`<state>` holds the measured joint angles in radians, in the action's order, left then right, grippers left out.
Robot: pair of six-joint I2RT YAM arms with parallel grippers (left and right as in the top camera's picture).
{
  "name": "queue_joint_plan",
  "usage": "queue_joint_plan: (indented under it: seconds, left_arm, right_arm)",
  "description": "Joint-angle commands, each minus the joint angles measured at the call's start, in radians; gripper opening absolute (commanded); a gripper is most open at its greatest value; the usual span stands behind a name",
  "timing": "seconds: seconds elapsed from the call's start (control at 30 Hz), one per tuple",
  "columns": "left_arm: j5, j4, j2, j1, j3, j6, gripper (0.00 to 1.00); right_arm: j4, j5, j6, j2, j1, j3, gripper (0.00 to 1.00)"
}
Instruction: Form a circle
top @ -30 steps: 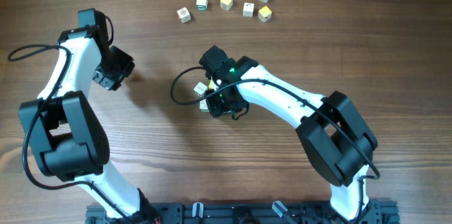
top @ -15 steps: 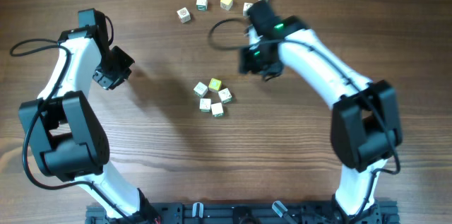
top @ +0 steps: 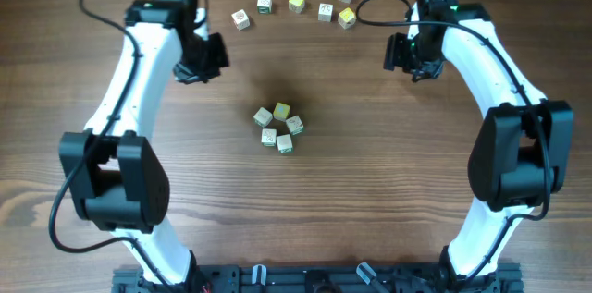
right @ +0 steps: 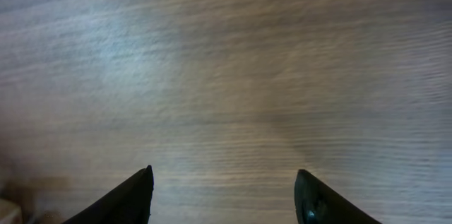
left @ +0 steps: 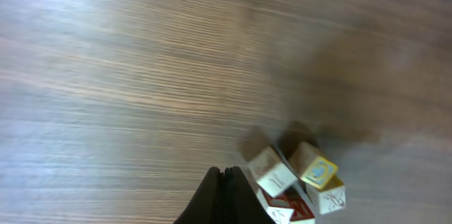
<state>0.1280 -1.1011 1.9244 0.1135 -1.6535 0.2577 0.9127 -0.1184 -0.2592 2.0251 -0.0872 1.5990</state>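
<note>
— Located the circle [top: 278, 128]?
— Found it mid-table on the matte, straight-grained wooden table [top: 388, 191]: five tiny square-edged cubes packed into a tight ring, in white, pale yellow and green-edged tones.
— Checked the left gripper [left: 227, 176]?
— Saw it up and left of the ring, well apart, with black tapered jaws pinched flat together, gripping nothing.
— And the right gripper [right: 224, 172]?
— Saw it up and right, also well apart, with dark blunt jaws spread wide over bare wood, holding nothing.
— Anything else?
— Counted loose cubes [top: 296, 2] scattered near the far edge, some blue-topped.
</note>
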Motion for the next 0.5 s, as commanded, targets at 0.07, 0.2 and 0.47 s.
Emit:
queue_joint_plan:
  seconds: [0.07, 0.2, 0.47]
  left_arm:
    - [-0.072, 0.112, -0.01, 0.043, -0.001, -0.04, 0.04]
    - [-0.034, 0.239, -0.01, 0.04, -0.001, -0.041, 0.16]
    - [-0.074, 0.395, -0.01, 0.014, -0.001, 0.009, 0.18]
  right_arm:
    - [-0.018, -0.079, 0.023, -0.026, 0.029, 0.018, 0.62]
    - [0.056, -0.131, 0.022, -0.026, 0.029, 0.018, 0.56]
    - [0.018, -0.312, 0.02, -0.026, -0.119, 0.014, 0.32]
